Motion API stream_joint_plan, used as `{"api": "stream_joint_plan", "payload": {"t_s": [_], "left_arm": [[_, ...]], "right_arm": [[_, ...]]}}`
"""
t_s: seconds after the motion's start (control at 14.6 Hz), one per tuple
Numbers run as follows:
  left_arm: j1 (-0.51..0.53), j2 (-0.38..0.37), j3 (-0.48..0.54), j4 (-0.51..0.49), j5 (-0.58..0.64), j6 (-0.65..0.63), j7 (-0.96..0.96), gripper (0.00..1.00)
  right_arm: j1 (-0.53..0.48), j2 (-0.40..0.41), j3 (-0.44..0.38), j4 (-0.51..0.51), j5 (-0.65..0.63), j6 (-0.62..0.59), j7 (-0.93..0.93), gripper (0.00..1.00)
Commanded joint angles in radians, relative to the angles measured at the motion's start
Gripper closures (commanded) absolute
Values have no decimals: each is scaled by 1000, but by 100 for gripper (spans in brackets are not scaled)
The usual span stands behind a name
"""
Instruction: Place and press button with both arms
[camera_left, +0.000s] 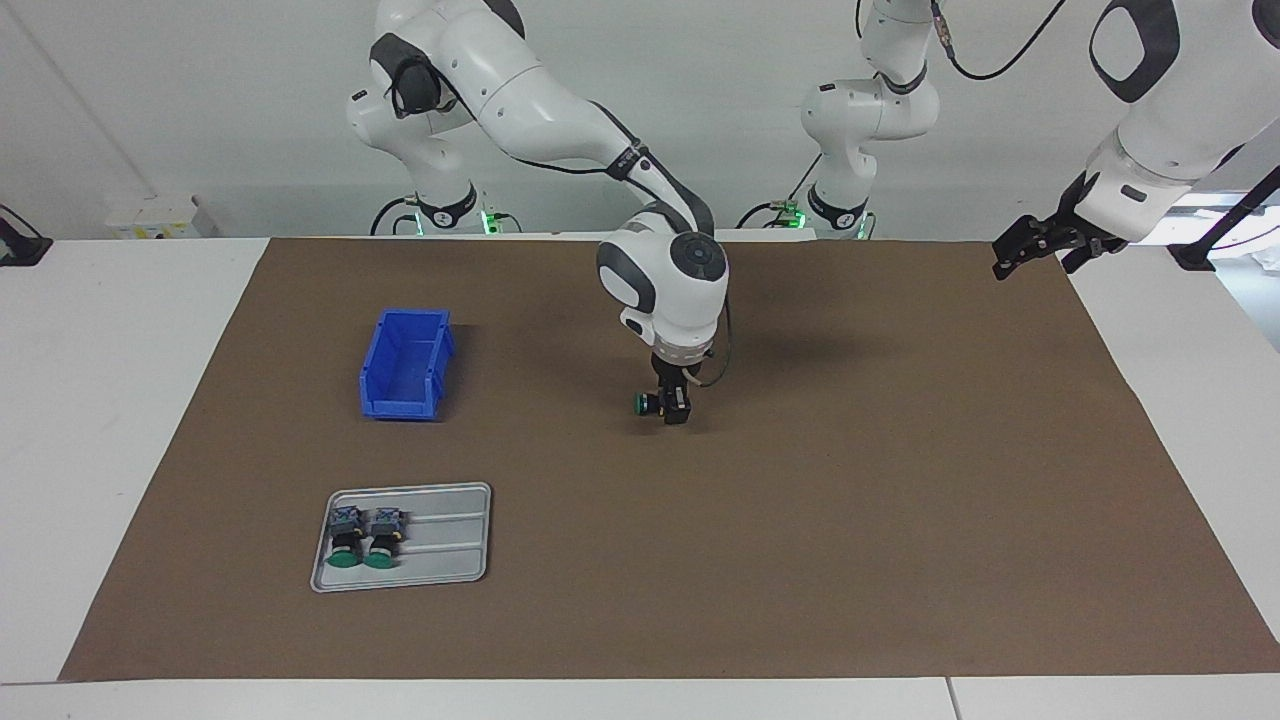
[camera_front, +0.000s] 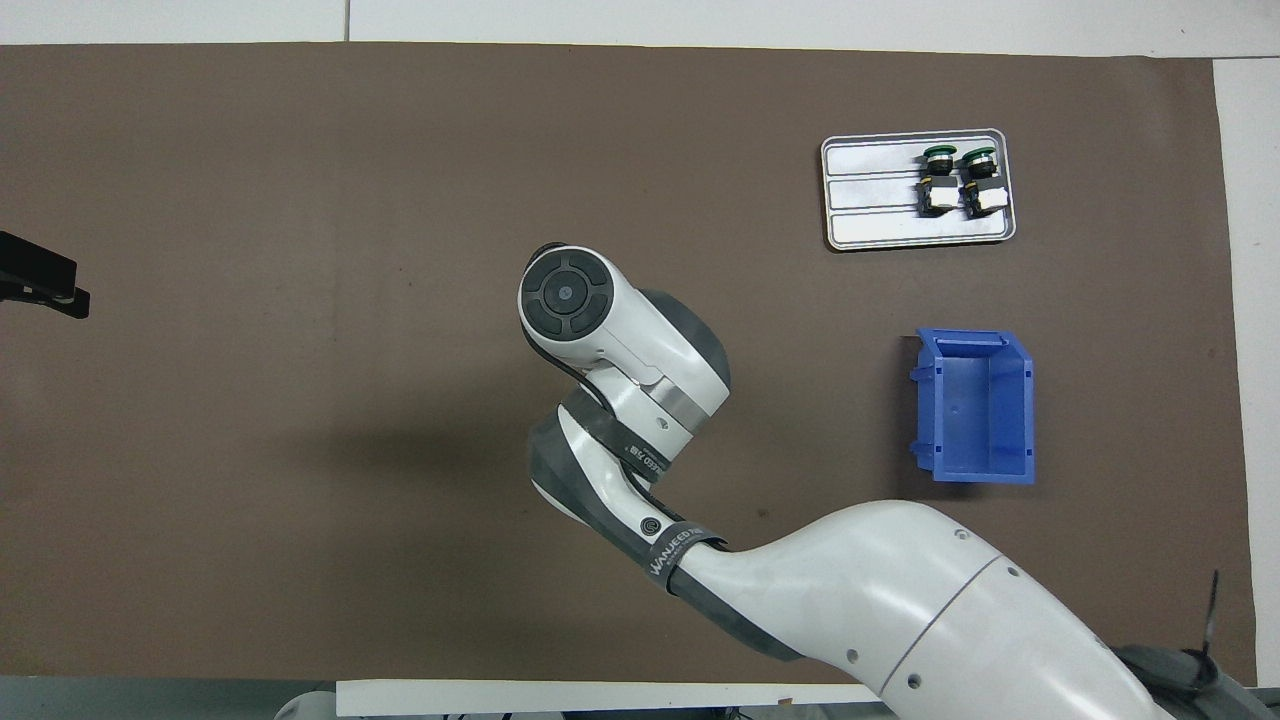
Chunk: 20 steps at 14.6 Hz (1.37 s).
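Facing view: the right gripper (camera_left: 672, 405), fingers too small to judge, sets the button (camera_left: 646, 404) on the mat, well clear of the blue bin (camera_left: 405, 365). Next, probably, comes pulling back; the left gripper (camera_left: 1040, 243) waits open.

We see the button (camera_left: 648, 403), green-capped with a black neck, lying on its side at the right gripper's (camera_left: 668, 408) tips low over the mat's middle, cap away from the right arm's end, while the left gripper (camera_left: 1022, 252) waits raised.

"WANJEED" on right arm's band (camera_front: 672, 553)
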Motion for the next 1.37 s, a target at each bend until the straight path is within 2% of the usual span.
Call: {"api": "stream_joint_plan", "payload": {"t_s": [0.0, 0.14, 0.41, 0.75, 0.89, 1.1, 1.3], "left_arm": [[5, -23, 2, -30, 3, 22, -40, 0], [3, -24, 3, -38, 3, 22, -63, 0], [-14, -38, -10, -64, 3, 47, -247, 0], [-100, -64, -13, -115, 1, 68, -423, 0], [-133, -75, -13, -135, -2, 76, -535, 0], [-207, -83, -13, -150, -2, 82, -783, 0], [-294, -96, -13, -199, -2, 115, -958, 0]], "right_arm": [[-97, -147, 7, -31, -3, -65, -189, 0], [-172, -217, 10, -28, 34, -146, -404, 0], [-321, -354, 10, -23, 54, -330, -861, 0], [-531, -513, 4, -25, 165, -522, -1401, 0], [-588, -541, 3, -25, 165, -582, -1586, 0], [-643, -549, 1, -34, 165, -589, -1808, 0], [-709, -550, 1, -36, 166, -601, -2165, 0]]}}
